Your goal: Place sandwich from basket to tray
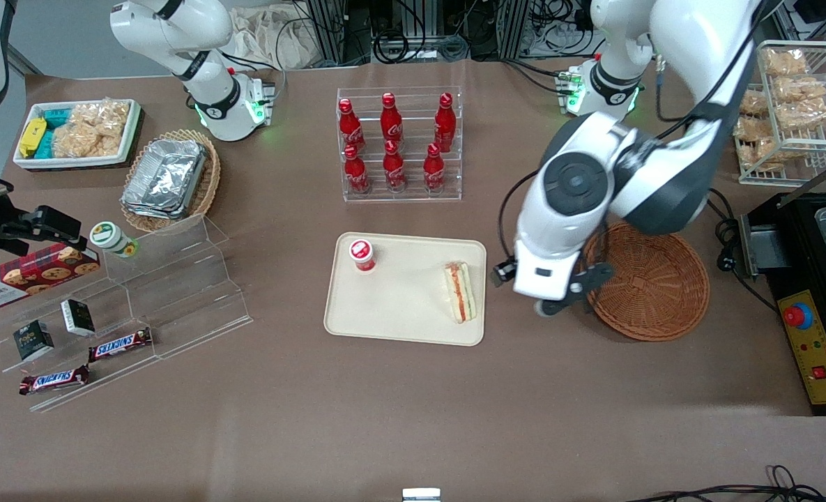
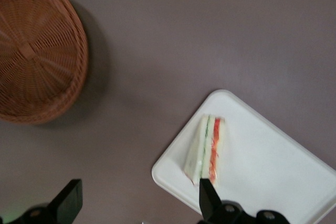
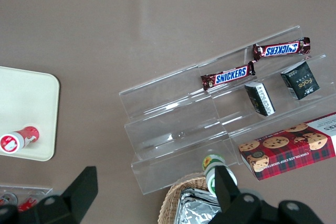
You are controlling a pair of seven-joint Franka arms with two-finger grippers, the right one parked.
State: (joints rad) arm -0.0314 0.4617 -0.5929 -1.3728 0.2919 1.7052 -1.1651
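The sandwich (image 1: 461, 292) lies on the tray (image 1: 399, 310), near the tray's edge that faces the basket (image 1: 653, 286), with its red-orange and green filling layers turned upward. The basket holds nothing and sits on the brown table (image 1: 413, 404) toward the working arm's end, just beside the tray with a strip of bare table between them. The end effector (image 1: 567, 298) hangs above that strip, between tray and basket, close to the basket's rim and apart from the sandwich. In the left wrist view its two dark fingers (image 2: 209, 199) are spread wide with nothing between them; one fingertip shows right at the sandwich's end near the tray's corner, while the other (image 2: 68, 201) shows over bare table nearer the basket (image 2: 37, 51). The sandwich (image 2: 206, 149) in that view rests flat on the tray (image 2: 268, 166), untouched by either finger. A small red-capped bottle (image 1: 362, 254) also stands on the tray, at the corner farther from the front camera and well apart from the sandwich.
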